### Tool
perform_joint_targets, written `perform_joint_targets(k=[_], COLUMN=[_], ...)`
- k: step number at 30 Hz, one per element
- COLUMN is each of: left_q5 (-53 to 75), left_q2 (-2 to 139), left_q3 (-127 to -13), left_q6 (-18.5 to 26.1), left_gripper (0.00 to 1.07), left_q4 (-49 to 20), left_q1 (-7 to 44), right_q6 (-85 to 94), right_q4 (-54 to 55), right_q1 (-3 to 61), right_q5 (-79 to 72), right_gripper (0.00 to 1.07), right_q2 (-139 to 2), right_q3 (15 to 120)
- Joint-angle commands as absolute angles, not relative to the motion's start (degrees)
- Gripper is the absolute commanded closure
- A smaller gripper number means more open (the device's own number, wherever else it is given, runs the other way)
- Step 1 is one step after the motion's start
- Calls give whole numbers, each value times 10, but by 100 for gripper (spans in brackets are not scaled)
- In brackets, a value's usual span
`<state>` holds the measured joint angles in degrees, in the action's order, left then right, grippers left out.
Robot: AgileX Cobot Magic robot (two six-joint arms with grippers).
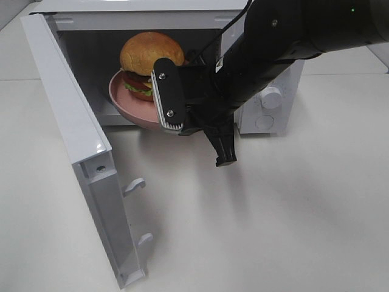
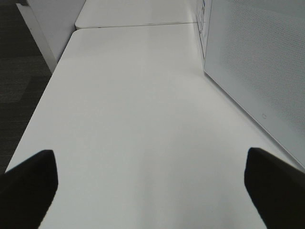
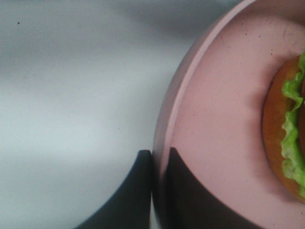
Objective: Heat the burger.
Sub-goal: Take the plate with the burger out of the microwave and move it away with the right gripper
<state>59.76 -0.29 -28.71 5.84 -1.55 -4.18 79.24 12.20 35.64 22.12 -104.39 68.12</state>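
Worktop (image 1: 292, 213): white and bare beneath my jaws; my left jaws (image 2: 151, 191) hang released over it, beside the microwave's side wall, holding nothing.
Microwave (image 1: 267, 97): straight ahead of my right jaws, its cavity facing me.
Door (image 1: 79, 158): swung wide, off to the inner side of my right jaws, well clear of the path in.
Plate (image 1: 130, 106): salmon-pink, its near rim pinched in my right jaws (image 3: 152, 191), one finger under and one over; its far part is already past the cavity mouth.
Burger (image 1: 151, 64): sits on the plate just beyond my right jaws, bun up, lettuce showing, partly inside the cavity.
Step in hand: as I judge it, sliding the plate fully in.
Doing it well: keep the plate level so the burger does not slide, push straight and low, set the plate flat on the cavity floor before letting go, then back out without catching the rim.
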Motion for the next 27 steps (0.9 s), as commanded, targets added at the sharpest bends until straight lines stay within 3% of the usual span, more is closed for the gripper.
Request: perform_joint_targets(k=[1,27], left_q5=[592,592], left_q2=[-14,-14], left_q3=[-285,-285], left_q6=[56,56], left_gripper=[6,6], left_q4=[-13,-13], left_q1=[-44,-44], right_q6=[784,755], right_q4=[114,80], right_q1=[349,362], right_q5=[180,173], right_gripper=[107,107], right_q2=[-1013,-850], right_q3=[673,526])
